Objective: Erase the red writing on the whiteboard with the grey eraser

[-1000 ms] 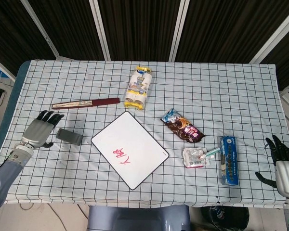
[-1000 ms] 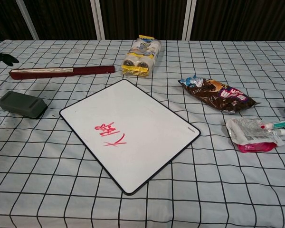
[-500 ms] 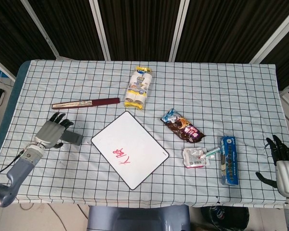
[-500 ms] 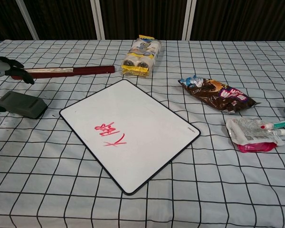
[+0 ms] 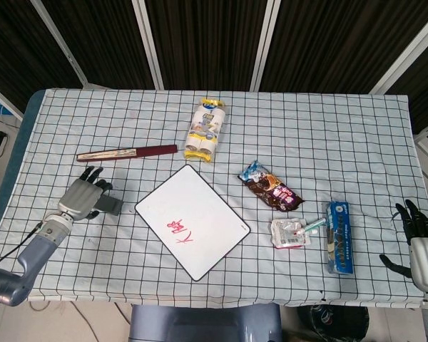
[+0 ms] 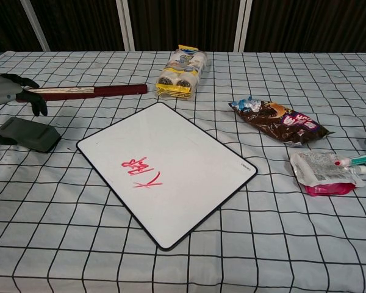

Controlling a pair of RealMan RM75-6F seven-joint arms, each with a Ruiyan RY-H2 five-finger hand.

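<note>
The left hand [image 5: 83,197] hangs over the grey eraser [image 5: 111,206] at the table's left side, fingers curled down around it; whether they grip it I cannot tell. Just right lies the whiteboard [image 5: 192,220], its red writing [image 6: 140,172] intact. Only the head view shows the right hand [image 5: 416,233], spread and empty at the near right edge.

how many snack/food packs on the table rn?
4: roll pack at the far middle, chocolate bag right of the whiteboard, pouch nearer the front edge, blue box furthest right. Contents unreadable; none seems hidden.
</note>
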